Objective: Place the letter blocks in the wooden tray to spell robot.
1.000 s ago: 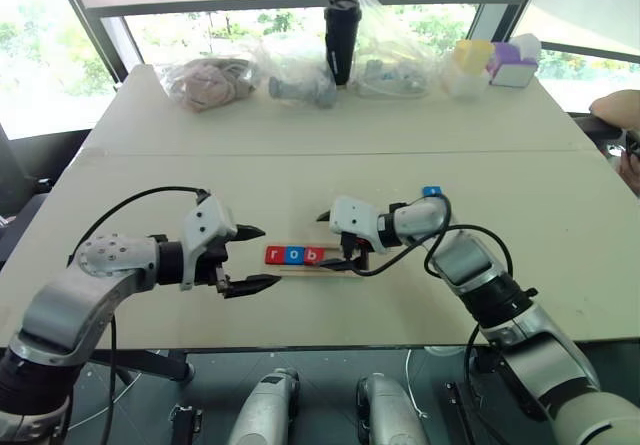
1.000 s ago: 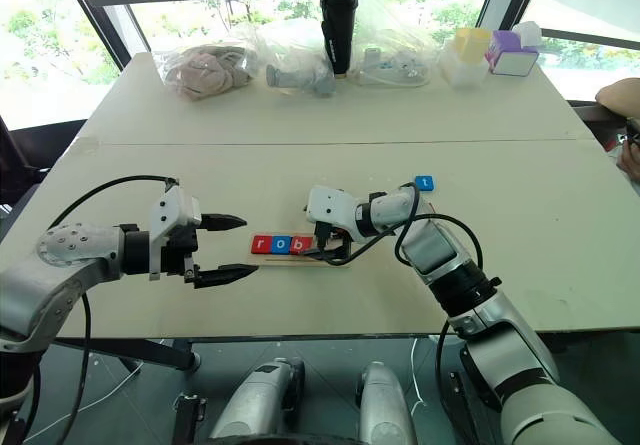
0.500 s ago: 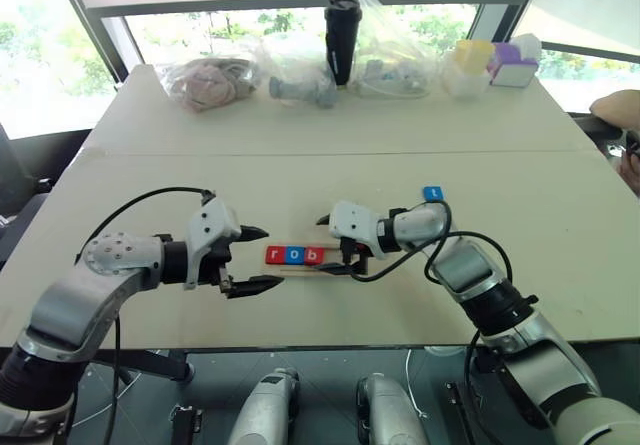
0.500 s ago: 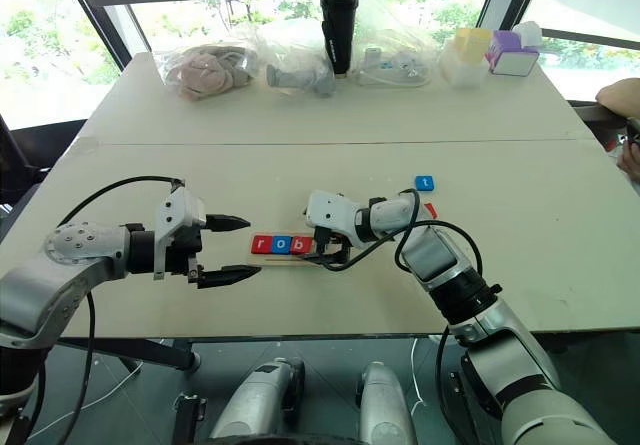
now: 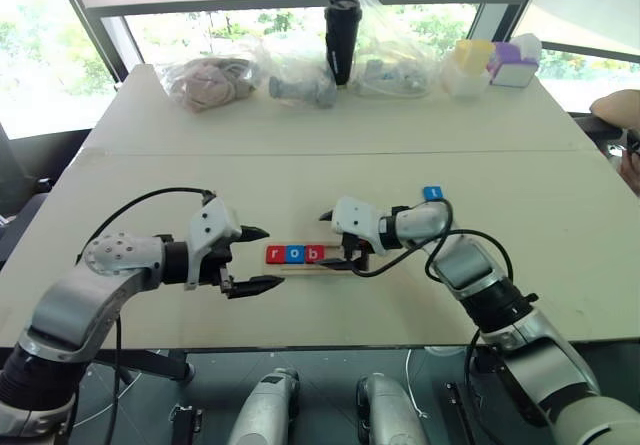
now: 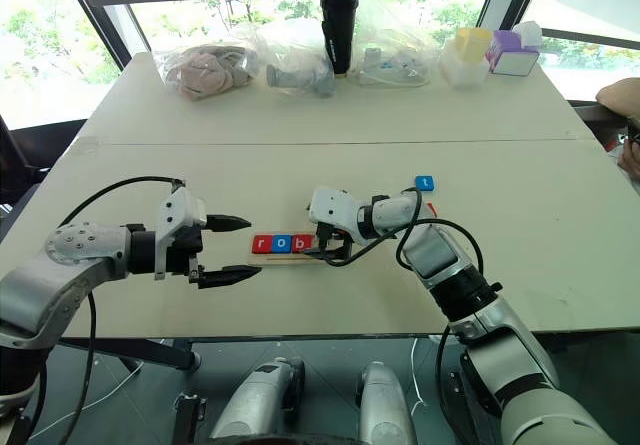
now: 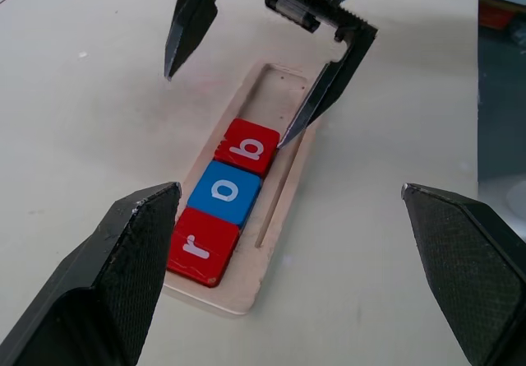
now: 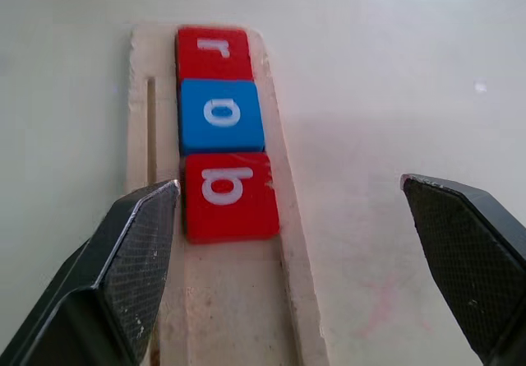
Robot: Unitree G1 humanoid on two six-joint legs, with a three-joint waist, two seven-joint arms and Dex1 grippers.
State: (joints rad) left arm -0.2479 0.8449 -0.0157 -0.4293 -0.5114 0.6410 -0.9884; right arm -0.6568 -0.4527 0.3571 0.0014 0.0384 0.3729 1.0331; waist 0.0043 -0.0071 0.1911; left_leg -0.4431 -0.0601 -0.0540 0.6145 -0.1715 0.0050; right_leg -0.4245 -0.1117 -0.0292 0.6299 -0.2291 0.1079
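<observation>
The wooden tray lies near the table's front edge. Three letter blocks fill its left part: a red r, a blue o and a red b. A blue t block lies loose on the table behind my right forearm, and a red edge peeks out beside that arm. My right gripper hangs open over the tray's bare part just right of the b, its lower fingertip close to the b's corner. My left gripper is open and holds nothing, hovering left of the tray.
Along the table's far edge stand plastic bags, a black bottle, a yellow container and a purple box. A person's arm shows at the right edge. Cables loop off both wrists.
My right gripper has lifted slightly over the tray's bare part. The three blocks in the tray and my left gripper have stayed put.
</observation>
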